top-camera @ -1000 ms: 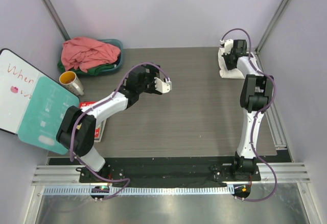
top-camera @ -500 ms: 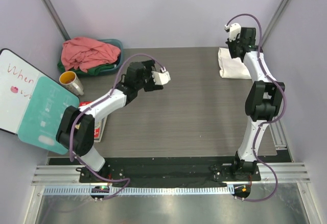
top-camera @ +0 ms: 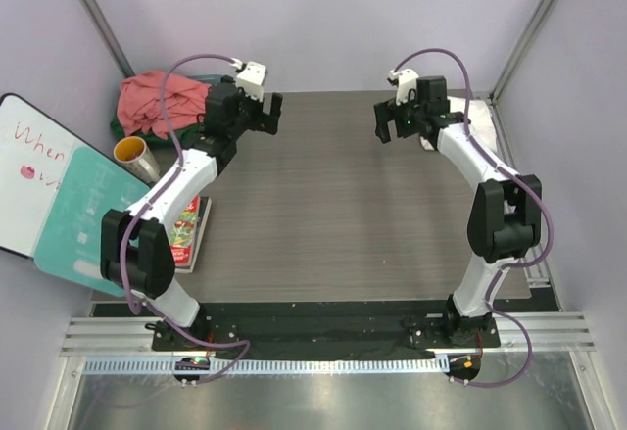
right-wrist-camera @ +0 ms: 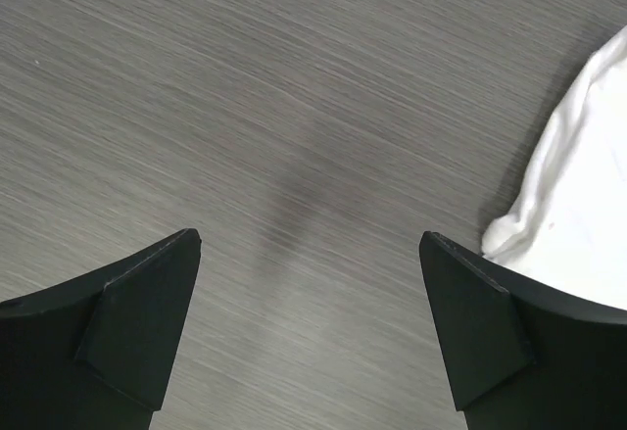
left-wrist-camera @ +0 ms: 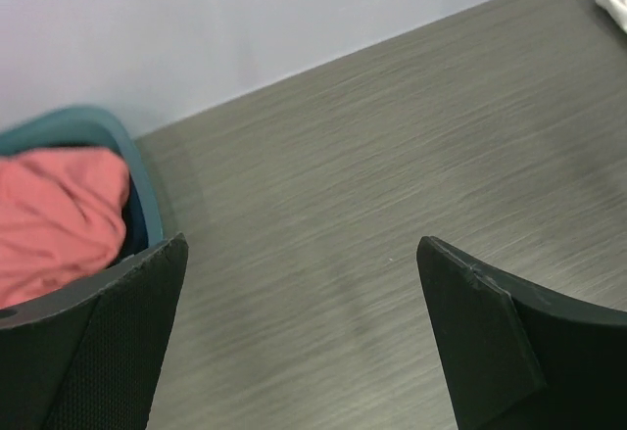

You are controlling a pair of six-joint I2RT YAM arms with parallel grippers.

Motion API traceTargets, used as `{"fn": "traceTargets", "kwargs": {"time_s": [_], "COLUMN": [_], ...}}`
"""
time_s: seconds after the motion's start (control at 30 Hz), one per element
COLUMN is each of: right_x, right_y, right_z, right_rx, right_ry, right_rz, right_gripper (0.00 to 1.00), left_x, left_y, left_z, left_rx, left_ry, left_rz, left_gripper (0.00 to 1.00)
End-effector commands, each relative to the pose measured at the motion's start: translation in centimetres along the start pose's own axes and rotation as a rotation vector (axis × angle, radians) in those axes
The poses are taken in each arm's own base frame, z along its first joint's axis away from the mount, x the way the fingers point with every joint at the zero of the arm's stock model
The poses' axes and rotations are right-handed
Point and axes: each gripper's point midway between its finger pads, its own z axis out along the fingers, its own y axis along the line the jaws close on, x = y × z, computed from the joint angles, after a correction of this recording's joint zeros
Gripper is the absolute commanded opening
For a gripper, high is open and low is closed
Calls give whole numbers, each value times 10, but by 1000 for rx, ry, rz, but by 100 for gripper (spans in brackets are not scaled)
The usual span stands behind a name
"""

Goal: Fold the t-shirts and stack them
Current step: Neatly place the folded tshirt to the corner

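Observation:
A salmon-pink t-shirt (top-camera: 149,97) lies bunched in the teal basin (top-camera: 227,84) at the back left, and it also shows in the left wrist view (left-wrist-camera: 54,219). My left gripper (top-camera: 266,117) hangs open just right of the basin, above bare table (left-wrist-camera: 302,244). A folded white t-shirt (top-camera: 482,113) lies at the back right, partly behind my right arm. My right gripper (top-camera: 390,124) is open and empty over the table (right-wrist-camera: 310,237), left of the white t-shirt (right-wrist-camera: 578,215).
Along the left edge are a whiteboard (top-camera: 34,166), a teal board (top-camera: 83,219), a yellow-rimmed metal cup (top-camera: 137,158) and a red book (top-camera: 188,224). Slanted metal posts stand at both back corners.
My right gripper opened, left the white t-shirt and swung left toward the back middle. My left gripper moved back and left to the basin's side.

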Motion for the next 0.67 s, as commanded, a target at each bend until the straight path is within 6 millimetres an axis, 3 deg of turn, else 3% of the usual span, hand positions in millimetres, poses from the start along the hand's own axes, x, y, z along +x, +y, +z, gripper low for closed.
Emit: {"fn": "traceTargets", "kwargs": {"time_s": [0.0,0.17,0.33,0.63], "right_x": [-40,-39,-38,-40], "right_y": [-14,-19,-30,-32], "right_z": [-30,-43,-52,-54], "right_rx": [197,248,326,341], "right_ry": [-149,-168,-186,-191], "right_rz": [77,101,127,123], "right_gripper": [99,100,100,100], "left_x": [-4,3,10,8], "left_y": [19,50,54,55], "left_z": [-19,-28,-35,-40], "left_rx": [-89,-218,-239,-238], "left_ry": [0,5,26,18], "left_rz": [-217,-256,-250,-227], "left_gripper": [100,100,100,100]}}
